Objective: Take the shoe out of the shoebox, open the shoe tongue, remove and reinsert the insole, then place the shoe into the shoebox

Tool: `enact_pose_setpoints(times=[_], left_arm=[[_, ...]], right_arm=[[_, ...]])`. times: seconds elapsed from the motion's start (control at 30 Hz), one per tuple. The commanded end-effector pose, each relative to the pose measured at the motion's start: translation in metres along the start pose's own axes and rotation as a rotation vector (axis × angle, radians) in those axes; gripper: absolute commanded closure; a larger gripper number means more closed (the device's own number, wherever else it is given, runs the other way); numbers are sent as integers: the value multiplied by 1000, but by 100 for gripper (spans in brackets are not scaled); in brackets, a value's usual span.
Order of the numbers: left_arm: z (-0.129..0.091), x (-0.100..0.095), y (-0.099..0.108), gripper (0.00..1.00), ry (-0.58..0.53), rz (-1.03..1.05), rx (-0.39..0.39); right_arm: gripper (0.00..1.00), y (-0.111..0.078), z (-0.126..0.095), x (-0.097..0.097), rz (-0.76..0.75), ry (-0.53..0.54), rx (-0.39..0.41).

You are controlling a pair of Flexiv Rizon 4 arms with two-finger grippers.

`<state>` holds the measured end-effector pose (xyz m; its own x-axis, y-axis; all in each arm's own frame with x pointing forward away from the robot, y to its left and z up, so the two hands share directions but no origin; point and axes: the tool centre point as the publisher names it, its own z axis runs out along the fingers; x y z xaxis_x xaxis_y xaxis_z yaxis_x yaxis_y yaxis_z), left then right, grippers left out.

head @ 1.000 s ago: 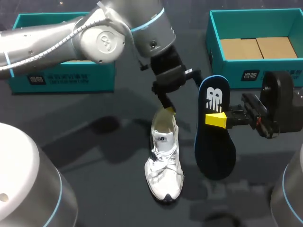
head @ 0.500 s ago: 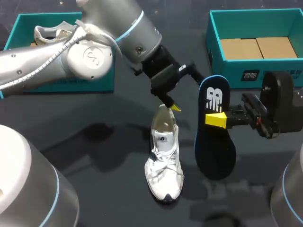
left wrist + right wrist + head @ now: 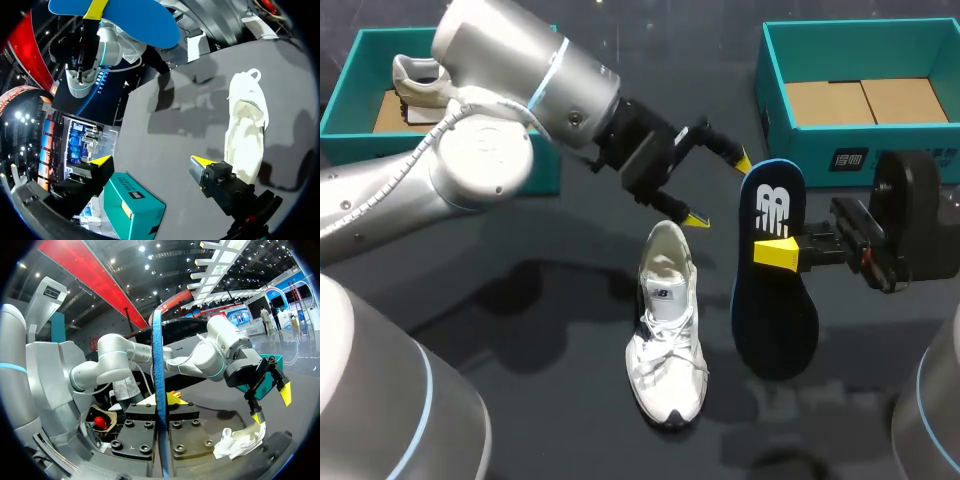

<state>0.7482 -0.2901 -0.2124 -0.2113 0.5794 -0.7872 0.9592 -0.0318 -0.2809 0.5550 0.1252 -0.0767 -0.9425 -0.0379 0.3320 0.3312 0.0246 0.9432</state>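
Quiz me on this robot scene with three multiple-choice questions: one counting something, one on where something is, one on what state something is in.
1. How many teal boxes stand on the table?
A. one
B. two
C. three

2. Where is the insole?
A. flat on the table
B. in a box
C. upright between the right fingers

3. The left fingers, by the white shoe at its heel, are:
A. shut on the shoe
B. shut on the insole
C. open, holding nothing

Answers:
1 B: one box sits at each far corner of the table.
2 C: the right fingers clamp it on edge beside the shoe.
3 C: the yellow tips stand apart with nothing between them.
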Motion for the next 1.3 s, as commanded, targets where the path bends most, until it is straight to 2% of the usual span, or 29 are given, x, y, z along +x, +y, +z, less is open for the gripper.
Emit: enact_pose_setpoints(times=[0.03,0.2,0.5,0.63,0.73,1.07,1.13,1.23,1.3], left_arm=[[-6,4,-10,0,-83,30,-27],[-18,-1,-14,0,-208,57,-67],[-41,-11,-13,0,-324,109,-113],[-50,-16,-11,0,-366,125,-127],[-61,-22,-7,0,-386,101,-90],[-61,-22,-7,0,-386,101,-90],[-64,-21,-12,0,-414,151,-123],[-64,-21,-15,0,-461,237,-240],[-65,-22,-17,0,-483,265,-260]], right_arm=[[100,-1,1,1,0,-3,1],[100,-1,1,1,0,-3,1],[100,18,-36,-42,137,91,4],[100,22,-58,-67,165,145,-43],[100,22,-58,-67,165,145,-43],[100,22,-58,-67,165,145,-43],[100,22,-58,-67,165,145,-43],[100,32,-67,-87,251,126,-53],[100,36,-75,-102,280,124,-77]])
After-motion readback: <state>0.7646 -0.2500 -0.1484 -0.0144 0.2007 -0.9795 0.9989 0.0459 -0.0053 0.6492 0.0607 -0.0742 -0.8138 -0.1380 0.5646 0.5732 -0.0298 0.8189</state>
